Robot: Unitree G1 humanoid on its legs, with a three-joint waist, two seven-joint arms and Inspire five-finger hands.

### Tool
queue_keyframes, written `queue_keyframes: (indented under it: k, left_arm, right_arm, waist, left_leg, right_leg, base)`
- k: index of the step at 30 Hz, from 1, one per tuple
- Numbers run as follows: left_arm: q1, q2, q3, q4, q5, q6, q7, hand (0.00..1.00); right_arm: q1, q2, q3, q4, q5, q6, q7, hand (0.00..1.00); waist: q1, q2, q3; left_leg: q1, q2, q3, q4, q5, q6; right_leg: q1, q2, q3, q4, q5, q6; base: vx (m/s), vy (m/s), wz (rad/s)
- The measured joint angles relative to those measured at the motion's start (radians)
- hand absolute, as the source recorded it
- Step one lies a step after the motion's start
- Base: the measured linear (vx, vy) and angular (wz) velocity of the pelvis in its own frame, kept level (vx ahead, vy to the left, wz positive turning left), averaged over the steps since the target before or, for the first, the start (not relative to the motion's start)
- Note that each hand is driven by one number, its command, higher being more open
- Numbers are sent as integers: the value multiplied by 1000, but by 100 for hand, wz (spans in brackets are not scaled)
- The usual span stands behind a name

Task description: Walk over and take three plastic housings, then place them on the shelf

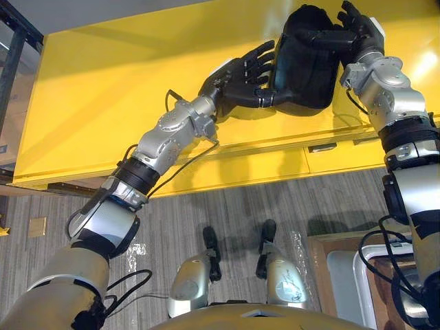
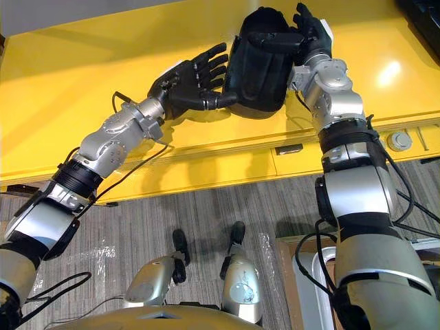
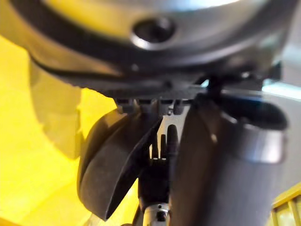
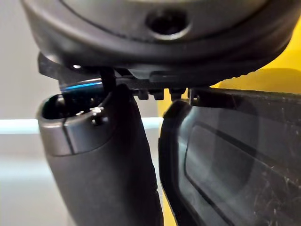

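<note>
1. One black plastic housing [image 1: 306, 65] is in hand, carried between both hands over the yellow tabletop [image 1: 103, 103]; I cannot tell whether it touches the surface or hangs just above it.
2. The right hand [image 1: 357, 27] comes in from the right side, its fingers spread open at the housing's right side and its thumb across the housing's face.
3. The left hand [image 1: 244, 75] is spread, its straight fingers held with their tips at the housing's left side to steady it rather than wrapping it.
4. Progress, as I judge it: the walk is done and one housing is grasped, so the task is at an early or middle step. Which of the three this one is cannot be read here.
5. Left to do: set this housing on the shelf and handle the others. Whether the yellow surface is the pick-up place or the shelf itself is unclear
</note>
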Motion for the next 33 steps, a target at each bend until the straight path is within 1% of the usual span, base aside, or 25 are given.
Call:
queue_keyframes:
  k: [2,4,5,6,7,8,9,11,12,13,14,15,16,18,20,21,22,24,25,26,27,28,30,32,33]
  left_arm:
    - [-9,-8,0,3,0,-14,20,100]
    - [-13,-22,1,2,3,-47,63,100]
    - [-14,-27,1,-1,13,-64,101,100]
    - [-14,-28,1,-8,31,-78,156,100]
    - [-14,-28,11,-15,101,-93,246,100]
    - [-13,-28,32,-20,147,-93,299,100]
    - [0,-19,93,-35,217,-93,360,100]
    - [42,13,171,-83,251,-94,389,100]
    - [102,54,239,-146,250,-99,400,100]
    - [142,75,270,-176,251,-105,400,100]
    - [172,86,292,-195,251,-107,400,100]
    - [242,106,336,-232,252,-109,396,100]
    - [275,113,356,-246,252,-109,393,100]
    - [383,117,402,-282,252,-109,387,100]
    - [446,117,412,-298,256,-104,378,100]
    - [491,114,414,-342,257,-83,378,100]
    - [519,111,414,-375,259,-79,376,100]
    - [626,81,417,-509,292,-67,355,100]
    - [649,69,417,-536,293,-66,347,100]
    - [688,48,419,-573,297,-65,336,100]
    - [744,10,421,-616,319,-65,312,100]
    - [763,-2,422,-628,329,-65,305,100]
    - [856,-41,424,-667,331,-62,268,100]
    - [917,-58,423,-683,363,-59,246,100]
    - [975,-71,423,-694,373,-47,231,100]
  right_arm:
    - [-1,14,4,2,-10,-24,-28,100]
    - [-2,27,20,4,-30,-53,-66,100]
    - [-3,37,21,4,-36,-74,-91,100]
    - [-5,53,21,4,-43,-106,-126,100]
    - [-12,74,18,-2,-79,-152,-185,100]
    - [-18,76,9,-23,-118,-173,-231,100]
    - [-20,75,-35,-84,-194,-222,-321,100]
    - [-20,71,-100,-172,-233,-271,-396,100]
    - [-21,41,-154,-257,-270,-318,-453,100]
    - [-21,17,-184,-297,-276,-343,-476,100]
    - [-21,1,-204,-323,-287,-353,-489,100]
    - [-20,-26,-238,-372,-305,-373,-510,100]
    - [-20,-40,-252,-395,-308,-381,-514,100]
    - [13,-100,-284,-516,-313,-403,-522,100]
    - [72,-126,-297,-606,-352,-409,-513,100]
    - [141,-138,-304,-675,-352,-403,-481,100]
    - [187,-141,-311,-714,-353,-397,-462,100]
    - [385,-128,-332,-821,-399,-350,-395,100]
    - [441,-118,-339,-841,-400,-336,-369,100]
    - [523,-92,-346,-863,-399,-317,-332,100]
    - [663,-34,-360,-898,-414,-281,-283,100]
    - [711,-11,-367,-911,-425,-267,-270,100]
    - [896,77,-394,-984,-450,-236,-251,100]
    - [999,129,-425,-1040,-468,-232,-246,100]
    - [1081,168,-446,-1095,-499,-232,-247,100]
  waist:
    - [-1,1,0]
    - [-1,3,1]
    - [0,3,1]
    - [-1,4,1]
    - [-2,6,3]
    - [-2,10,5]
    - [-1,16,8]
    - [-4,16,8]
    - [-9,16,8]
    - [-11,17,8]
    - [-12,17,9]
    - [-12,17,9]
    - [-12,17,9]
    - [-9,16,8]
    - [-7,14,7]
    - [-7,10,5]
    - [-9,6,3]
    - [-15,-8,-7]
    - [-17,-13,-13]
    - [-19,-19,-29]
    - [-23,-29,-55]
    - [-23,-31,-57]
    - [-27,-32,-76]
    - [-29,-32,-90]
    - [-30,-33,-103]
  left_leg:
    - [0,-1,-1,-5,4,0]
    - [1,-2,-5,-15,11,-1]
    - [1,-2,-7,-18,14,-1]
    - [1,-2,-8,-19,14,-2]
    - [1,-2,-8,-19,15,-2]
    - [0,-2,-9,-19,15,-1]
    - [0,-2,-12,-19,15,-1]
    - [0,-2,-16,-19,15,-1]
    - [2,-2,-26,-19,15,-1]
    - [8,-3,-34,-19,15,-1]
    - [20,-3,-36,-24,15,-1]
    - [43,-6,-41,-36,15,-1]
    - [53,-8,-43,-39,14,-1]
    - [85,-18,-47,-55,7,-1]
    - [106,-19,-47,-73,8,-6]
    - [121,-19,-47,-87,14,-7]
    - [128,-19,-47,-95,16,-8]
    - [161,-18,-46,-124,27,-7]
    - [167,-18,-47,-129,29,-6]
    - [175,-17,-45,-141,31,-9]
    - [183,-16,-43,-145,32,-9]
    - [192,-15,-38,-145,30,-10]
    - [212,-17,-22,-145,18,-11]
    - [219,-18,-9,-145,12,-10]
    - [227,-17,6,-145,-1,-13]
  right_leg:
    - [0,0,-1,-3,2,-2]
    - [0,1,-6,-6,3,-3]
    - [0,2,-8,-7,3,-4]
    - [0,2,-9,-7,3,-4]
    - [0,2,-9,-7,4,-4]
    - [0,2,-10,-6,4,-4]
    - [0,2,-12,-5,4,-5]
    - [2,2,-15,-5,4,-5]
    - [11,2,-28,-7,4,-5]
    - [21,2,-36,-8,3,-6]
    - [31,2,-39,-8,2,-6]
    - [54,2,-46,-12,0,-8]
    - [65,1,-48,-16,-1,-8]
    - [108,0,-60,-49,-3,-10]
    - [120,1,-60,-51,-5,-11]
    - [129,3,-62,-51,-6,-11]
    - [134,4,-64,-51,-7,-10]
    - [154,9,-65,-52,-13,-5]
    - [158,10,-66,-51,-14,-3]
    - [159,13,-64,-51,-17,-1]
    - [164,16,-64,-51,-18,1]
    - [171,17,-63,-51,-18,1]
    - [182,18,-54,-52,-23,8]
    - [182,19,-41,-52,-25,10]
    - [182,19,-26,-54,-27,12]
  base:
    - [3,4,2]
    - [10,5,6]
    - [14,0,4]
    - [0,0,0]
    - [0,0,0]
    - [24,12,3]
    - [22,13,5]
    - [27,10,9]
    - [35,9,18]
    - [38,10,18]
    - [38,19,11]
    - [35,22,4]
    - [32,31,7]
    - [8,26,4]
    - [1,6,-2]
    - [0,0,0]
    - [0,0,0]
    - [43,-3,-2]
    - [52,-4,-4]
    - [66,-3,-3]
    - [75,-2,-8]
    - [77,6,-14]
    - [57,17,-19]
    - [42,22,-25]
    - [39,30,-30]
